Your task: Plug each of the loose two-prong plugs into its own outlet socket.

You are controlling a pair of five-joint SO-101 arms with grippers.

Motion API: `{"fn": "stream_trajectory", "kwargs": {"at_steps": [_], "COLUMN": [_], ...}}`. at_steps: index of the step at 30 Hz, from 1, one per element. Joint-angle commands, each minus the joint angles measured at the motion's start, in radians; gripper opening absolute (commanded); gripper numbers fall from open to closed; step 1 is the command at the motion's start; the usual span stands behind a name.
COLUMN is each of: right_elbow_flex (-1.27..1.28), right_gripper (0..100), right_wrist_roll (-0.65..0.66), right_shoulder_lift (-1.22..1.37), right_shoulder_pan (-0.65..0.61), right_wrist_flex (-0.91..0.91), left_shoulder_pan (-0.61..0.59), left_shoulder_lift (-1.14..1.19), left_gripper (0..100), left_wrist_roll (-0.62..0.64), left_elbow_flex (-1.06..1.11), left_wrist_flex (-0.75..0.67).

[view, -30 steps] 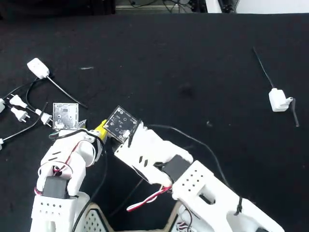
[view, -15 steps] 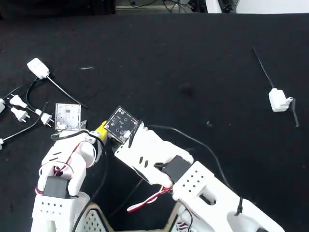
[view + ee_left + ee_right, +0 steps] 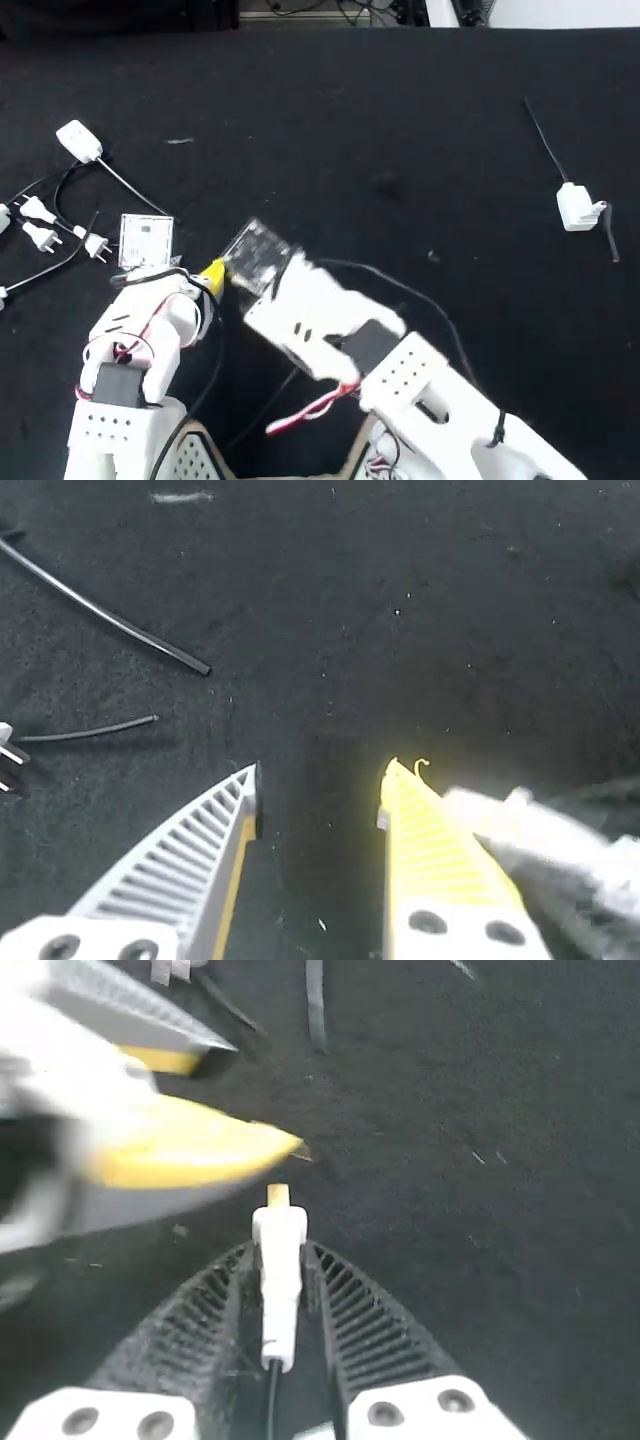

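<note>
White two-prong plug (image 3: pixel 279 1260) sits pinched in R gripper (image 3: pixel 278 1252), tip pointing away from the wrist. L gripper (image 3: pixel 318 785) gapes wide w/ nothing in it, just at 9 o'clock of the R one. Loose plugs (image 3: pixel 40 228) lie at table's (image 3: pixel 400 120) 9 o'clock edge; white block (image 3: pixel 575 207) at 3 o'clock.

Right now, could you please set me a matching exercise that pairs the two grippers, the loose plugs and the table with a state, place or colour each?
Things:
1. left gripper
2. right gripper
3. loose plugs
4. table

States, places, colours:
A. black
B. shut on a white plug
C. lying near the table's left edge in the high view
D. open, nothing between the fingers

Pairs: 1-D, 2-B, 3-C, 4-A.
</note>
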Motion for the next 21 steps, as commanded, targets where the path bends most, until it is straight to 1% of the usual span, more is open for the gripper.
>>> {"fn": "stream_trajectory", "kwargs": {"at_steps": [1, 4, 7, 11, 13, 16, 18, 21], "right_elbow_flex": [-0.153, -0.229, -0.325, -0.486, -0.572, -0.69, -0.746, -0.796], "right_gripper": [1.1, 1.1, 1.1, 1.1, 1.1, 1.1, 1.1, 1.1], "right_wrist_roll": [-0.005, 0.008, 0.08, 0.158, 0.201, 0.245, 0.275, 0.322], "right_shoulder_lift": [-0.047, -0.045, -0.021, 0.125, 0.232, 0.387, 0.472, 0.572], "right_shoulder_pan": [0.143, 0.209, 0.273, 0.31, 0.31, 0.31, 0.31, 0.31], "right_wrist_flex": [0.14, 0.252, 0.379, 0.569, 0.667, 0.787, 0.839, 0.87], "left_shoulder_pan": [-0.071, -0.122, -0.136, -0.134, -0.14, -0.14, -0.14, -0.14], "left_shoulder_lift": [-0.014, -0.014, -0.008, -0.015, -0.015, -0.015, -0.015, -0.015], "left_gripper": [20, 20, 20, 20, 20, 20, 20, 20], "left_wrist_roll": [-0.012, -0.012, -0.012, -0.015, -0.06, -0.167, -0.229, -0.281], "left_elbow_flex": [-0.015, -0.01, -0.005, -0.031, -0.05, -0.042, -0.013, 0.044], "left_wrist_flex": [-0.003, -0.002, 0.011, 0.092, 0.144, 0.23, 0.278, 0.285]}}
